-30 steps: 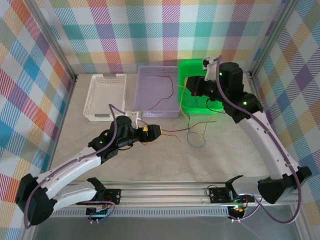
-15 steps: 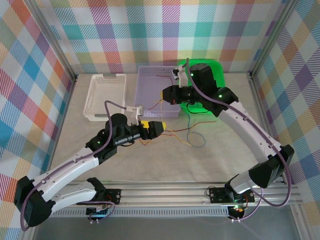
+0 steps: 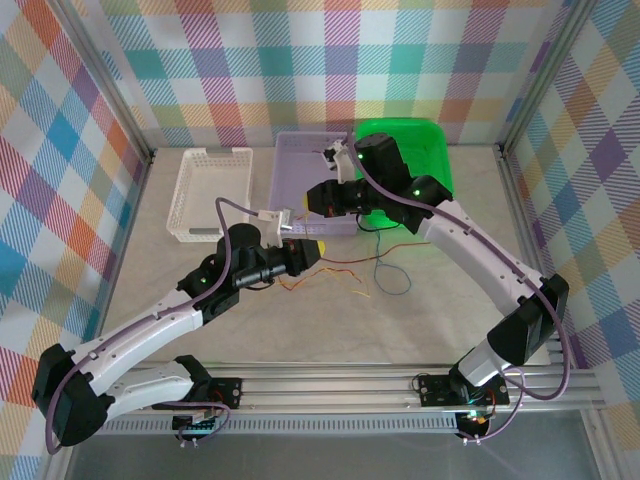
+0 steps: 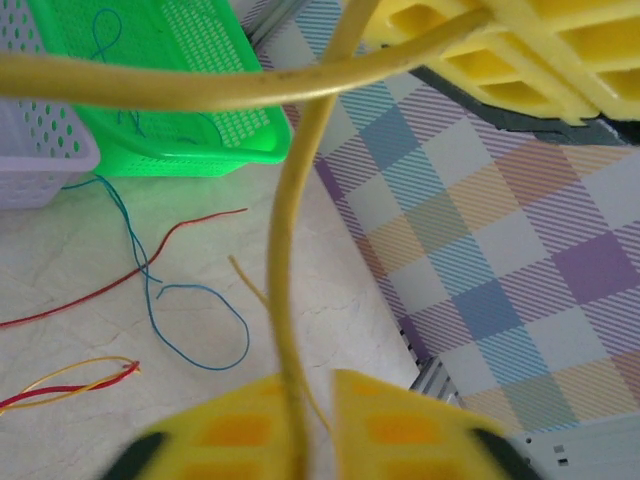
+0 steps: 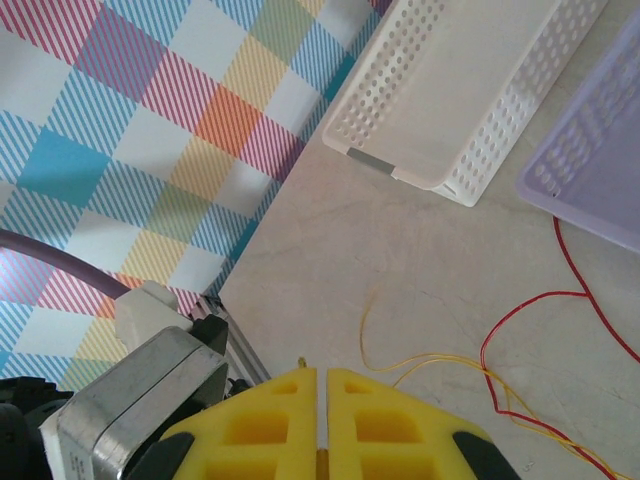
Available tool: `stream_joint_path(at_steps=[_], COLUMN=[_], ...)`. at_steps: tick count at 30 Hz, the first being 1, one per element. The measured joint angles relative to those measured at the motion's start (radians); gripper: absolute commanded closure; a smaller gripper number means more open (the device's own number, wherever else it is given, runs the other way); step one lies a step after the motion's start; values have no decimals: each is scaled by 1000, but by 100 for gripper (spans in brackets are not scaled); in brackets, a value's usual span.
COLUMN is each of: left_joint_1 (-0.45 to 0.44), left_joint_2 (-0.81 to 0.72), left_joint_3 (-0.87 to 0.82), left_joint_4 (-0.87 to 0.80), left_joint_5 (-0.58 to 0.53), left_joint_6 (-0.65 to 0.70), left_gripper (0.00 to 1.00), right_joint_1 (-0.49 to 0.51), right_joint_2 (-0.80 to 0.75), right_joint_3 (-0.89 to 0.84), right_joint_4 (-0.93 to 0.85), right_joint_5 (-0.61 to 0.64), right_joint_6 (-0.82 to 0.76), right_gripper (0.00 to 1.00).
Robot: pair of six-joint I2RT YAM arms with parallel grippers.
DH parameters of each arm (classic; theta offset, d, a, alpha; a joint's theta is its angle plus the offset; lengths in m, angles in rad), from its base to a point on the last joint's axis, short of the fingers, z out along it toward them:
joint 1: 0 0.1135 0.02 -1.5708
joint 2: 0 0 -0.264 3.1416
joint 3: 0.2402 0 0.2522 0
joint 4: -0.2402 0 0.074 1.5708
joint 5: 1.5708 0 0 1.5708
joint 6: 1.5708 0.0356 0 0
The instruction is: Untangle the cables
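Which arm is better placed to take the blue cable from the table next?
Probably left: the left gripper is nearer the blue cable than the right gripper by the purple basket, though both grip the yellow cable.

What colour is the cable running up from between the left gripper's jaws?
Yellow. The thin yellow cable shows best in the left wrist view.

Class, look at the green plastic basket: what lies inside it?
A thin blue cable loops on the floor of the green plastic basket. From above, the right arm covers the basket's near left part, so anything there is hidden.
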State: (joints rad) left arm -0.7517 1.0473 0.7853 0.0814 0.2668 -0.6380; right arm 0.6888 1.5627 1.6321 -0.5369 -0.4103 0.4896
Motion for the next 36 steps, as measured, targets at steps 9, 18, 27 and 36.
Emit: stream_joint_path(at_steps=[9, 18, 27, 36], left_joint_1=[17, 313, 478, 566], left_joint_2=[-47, -43, 6, 240], left_joint_3=[94, 254, 399, 453], left_joint_4=[-218, -483, -570, -530], left_joint_5=[-114, -202, -422, -628], left_joint_6=[60, 77, 89, 164], left_gripper=[100, 100, 100, 100], right_joint_1=[-5, -83, -98, -98], right_joint_2=[-11, -217, -317, -389], right_joint_3=[-13, -217, -472, -595], right_joint_4=[20, 47, 101, 156], right_joint_5=[21, 94, 122, 117], right_joint_6=[-1, 0, 8, 19], right_gripper=[62, 36, 33, 32])
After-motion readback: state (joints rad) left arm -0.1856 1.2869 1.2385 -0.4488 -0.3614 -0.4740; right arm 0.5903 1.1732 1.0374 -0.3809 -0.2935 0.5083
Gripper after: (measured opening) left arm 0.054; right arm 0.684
